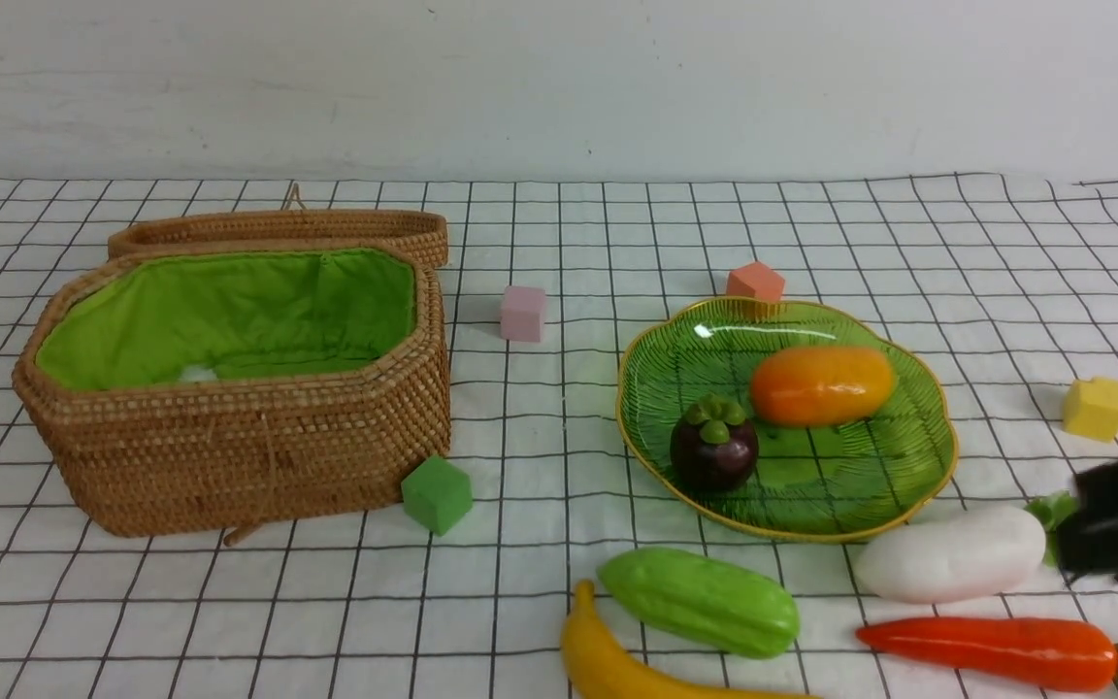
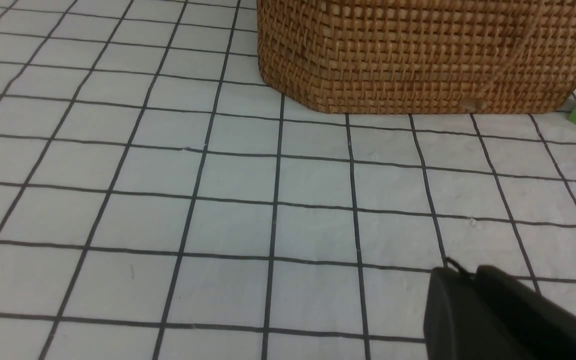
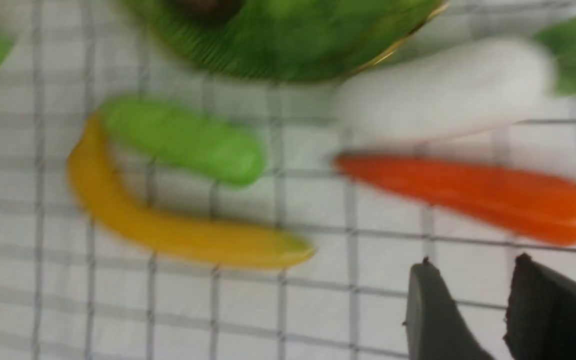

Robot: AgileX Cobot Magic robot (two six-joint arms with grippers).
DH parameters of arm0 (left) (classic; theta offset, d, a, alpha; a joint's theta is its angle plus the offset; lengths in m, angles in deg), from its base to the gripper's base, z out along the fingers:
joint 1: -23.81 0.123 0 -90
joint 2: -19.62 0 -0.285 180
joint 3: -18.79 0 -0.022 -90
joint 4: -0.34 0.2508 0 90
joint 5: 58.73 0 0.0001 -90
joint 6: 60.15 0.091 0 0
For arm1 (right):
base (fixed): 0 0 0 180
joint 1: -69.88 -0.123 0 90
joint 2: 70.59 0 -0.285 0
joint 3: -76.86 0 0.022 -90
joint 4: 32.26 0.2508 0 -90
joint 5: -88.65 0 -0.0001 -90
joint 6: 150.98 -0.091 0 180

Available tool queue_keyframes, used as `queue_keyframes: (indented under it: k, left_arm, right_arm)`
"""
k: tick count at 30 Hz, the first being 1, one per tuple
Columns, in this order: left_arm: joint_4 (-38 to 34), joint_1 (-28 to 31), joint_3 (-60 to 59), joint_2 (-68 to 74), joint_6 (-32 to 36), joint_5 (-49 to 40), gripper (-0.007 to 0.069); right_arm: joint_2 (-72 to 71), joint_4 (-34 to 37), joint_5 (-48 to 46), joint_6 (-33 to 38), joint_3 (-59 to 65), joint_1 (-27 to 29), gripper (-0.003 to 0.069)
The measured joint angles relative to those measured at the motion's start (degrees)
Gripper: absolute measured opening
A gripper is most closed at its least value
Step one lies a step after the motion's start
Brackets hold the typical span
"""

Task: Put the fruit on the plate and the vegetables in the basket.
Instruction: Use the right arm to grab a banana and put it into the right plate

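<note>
Plate [image 1: 840,481] has two fruits on it: mango [image 1: 821,385] and mangosteen [image 1: 712,449]. Basket [image 1: 248,456] is open with its lid [image 1: 278,228] behind it, and there's a tiny white bit [image 1: 196,373] inside, can't tell what. Out on the cloth [image 1: 520,408]: one banana [image 1: 608,670], one cucumber [image 1: 700,600], one radish [image 1: 947,555], one carrot [image 1: 991,650]. Four foam cubes too: pink [image 1: 523,313], orange [image 1: 755,282], yellow [image 1: 1096,408], green [image 1: 436,495]. Left gripper [image 2: 460,272] is closed and empty. Right gripper [image 3: 473,262] has its jaws apart, holding nothing, by the radish leaves.

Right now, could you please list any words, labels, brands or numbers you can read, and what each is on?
None can be read: the basket, the plate and the checked cloth show no words, labels or numbers. The right wrist view is too blurred to rule out fine print.
</note>
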Motion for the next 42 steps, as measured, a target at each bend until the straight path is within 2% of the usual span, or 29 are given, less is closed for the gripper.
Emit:
queue_keyframes:
  k: [1,2,4,5,6,8,9,15,20,24,27,28,29,36,38,41,42]
  left_arm:
    - [0.0,0.0,0.0,0.0,0.0,0.0,0.0043]
    - [0.0,0.0,0.0,0.0,0.0,0.0,0.0043]
    - [0.0,0.0,0.0,0.0,0.0,0.0,0.0043]
    - [0.0,0.0,0.0,0.0,0.0,0.0,0.0043]
    - [0.0,0.0,0.0,0.0,0.0,0.0,0.0043]
    - [0.0,0.0,0.0,0.0,0.0,0.0,0.0043]
    - [0.0,0.0,0.0,0.0,0.0,0.0,0.0043]
    - [0.0,0.0,0.0,0.0,0.0,0.0,0.0049]
    - [0.0,0.0,0.0,0.0,0.0,0.0,0.0049]
    - [0.0,0.0,0.0,0.0,0.0,0.0,0.005]
    - [0.0,0.0,0.0,0.0,0.0,0.0,0.005]
    - [0.0,0.0,0.0,0.0,0.0,0.0,0.005]
    - [0.0,0.0,0.0,0.0,0.0,0.0,0.005]
    - [0.0,0.0,0.0,0.0,0.0,0.0,0.005]
    - [0.0,0.0,0.0,0.0,0.0,0.0,0.005]
    - [0.0,0.0,0.0,0.0,0.0,0.0,0.005]
    - [0.0,0.0,0.0,0.0,0.0,0.0,0.005]
  right_arm:
    - [2.7,4.9,-0.4,6.1,0.0,-2.9,0.0265]
    - [4.4,6.9,-0.3,8.9,0.0,-5.2,0.0276]
    - [6.5,8.9,0.3,13.5,0.0,-8.9,0.0302]
    - [8.2,9.3,1.6,16.3,0.0,-12.8,0.0342]
    - [9.8,8.8,3.6,18.4,-0.1,-16.7,0.0377]
    - [10.9,8.2,5.0,19.5,-0.1,-19.3,0.0414]
    - [13.1,6.5,6.9,20.8,-0.9,-23.5,0.0465]
    - [21.7,-0.6,9.6,22.8,-7.3,-31.8,0.0579]
    - [27.6,-4.4,10.9,22.9,-9.2,-32.9,0.0573]
    - [33.9,-7.4,13.2,23.1,-9.2,-33.0,0.0533]
    - [38.8,-8.3,12.3,24.1,-10.1,-33.0,0.0422]
    - [39.9,-8.3,10.5,24.2,-10.6,-33.0,0.0349]
    - [40.2,-8.3,9.6,24.3,-11.2,-33.0,0.0313]
    - [35.9,-8.9,-3.8,27.8,-22.1,-32.0,0.0325]
    - [33.5,-8.6,-5.0,28.1,-26.3,-29.3,0.0325]
    - [32.2,-7.2,-4.7,26.7,-31.4,-22.1,0.0325]
    - [32.2,-7.1,-4.5,26.7,-31.7,-21.6,0.0325]
